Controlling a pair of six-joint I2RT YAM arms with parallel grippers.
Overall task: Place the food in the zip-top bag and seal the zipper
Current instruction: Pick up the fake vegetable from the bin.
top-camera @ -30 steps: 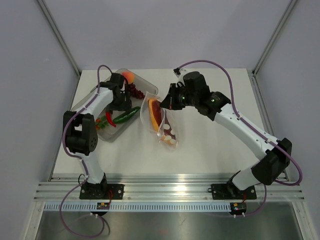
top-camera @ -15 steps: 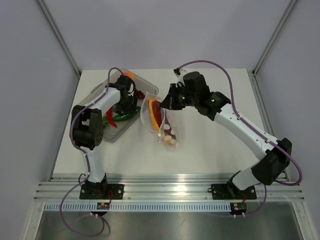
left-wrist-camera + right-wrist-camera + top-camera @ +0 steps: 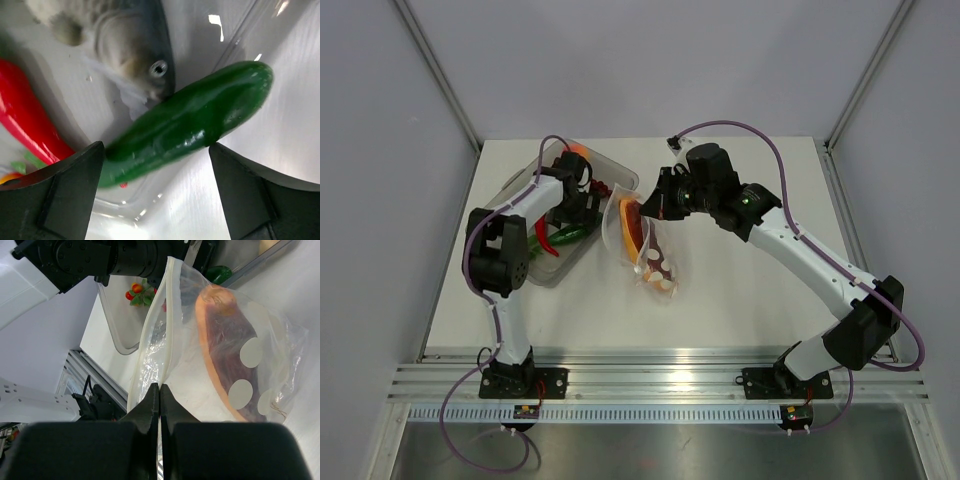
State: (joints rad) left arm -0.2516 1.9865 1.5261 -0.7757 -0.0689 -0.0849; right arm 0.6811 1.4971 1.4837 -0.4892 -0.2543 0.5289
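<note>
Jaws spread, my left tool (image 3: 157, 167) straddles the glossy dark-green toy cucumber (image 3: 190, 120) in the clear grey plastic tray (image 3: 195, 45), while my right tool (image 3: 160, 390) pinches the mouth edge of the spotted clear zip-top bag (image 3: 260, 330) nearby; an off-centre squeeze could squirt the slick cucumber sideways.

the top view is bright, even and sharp; light falls from above and leaves only soft, faint shadows on the table (image 3: 740, 300). in the left wrist view small white glare spots lie on the tray (image 3: 200, 40) wall and on the cucumber (image 3: 200, 115), and the left fingers (image 3: 65, 195) are dark and blurred. in the right wrist view the bag (image 3: 220, 340) is sharp, the right fingers (image 3: 145, 415) dark and out of focus.
</note>
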